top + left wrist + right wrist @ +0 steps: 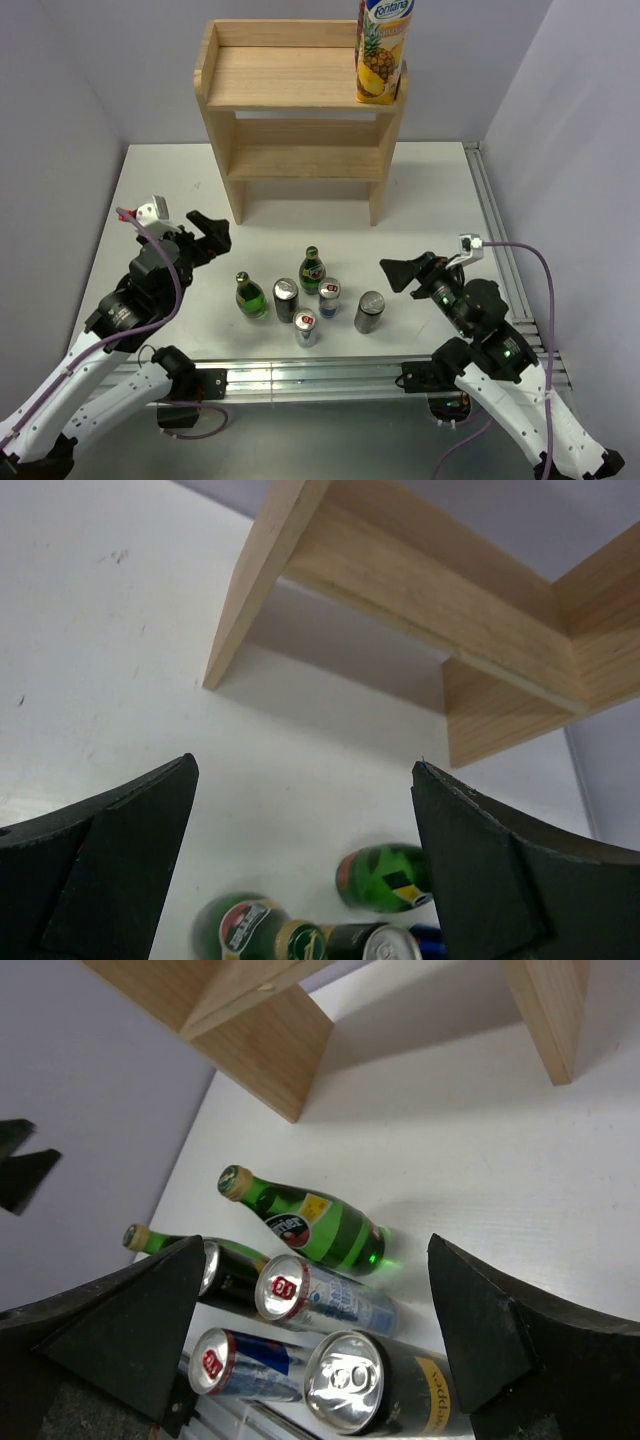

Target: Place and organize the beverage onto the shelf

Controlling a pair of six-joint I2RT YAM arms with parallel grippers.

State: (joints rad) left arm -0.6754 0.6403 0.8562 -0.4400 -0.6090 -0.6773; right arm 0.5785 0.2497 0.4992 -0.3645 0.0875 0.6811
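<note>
The step in hand looks like the reach for a first drink from the cluster on the table [430, 190], where two green bottles [312, 270] and four cans [329, 297] stand close together near the front edge, between the arms. It likely goes best from the outside in. The right gripper [398, 272] is nearest the grey can [370, 312] at the cluster's right end, which has free space on its outer side. The left gripper [208, 236] is nearest the left bottle [249, 296]. Either should come in low and level, straddle the body rather than the top, and close only once the neighbours are outside the fingers. The dark can [286, 300] stands just beside that bottle, and a sweep could topple it. The lift should go straight up before turning toward the shelf [280, 75], which stands at the back of the table with a juice carton [383, 50] on the right end of its top board. The rest of that board and the lower tier look free. Both grippers are spread wide, hold nothing and touch nothing.
</note>
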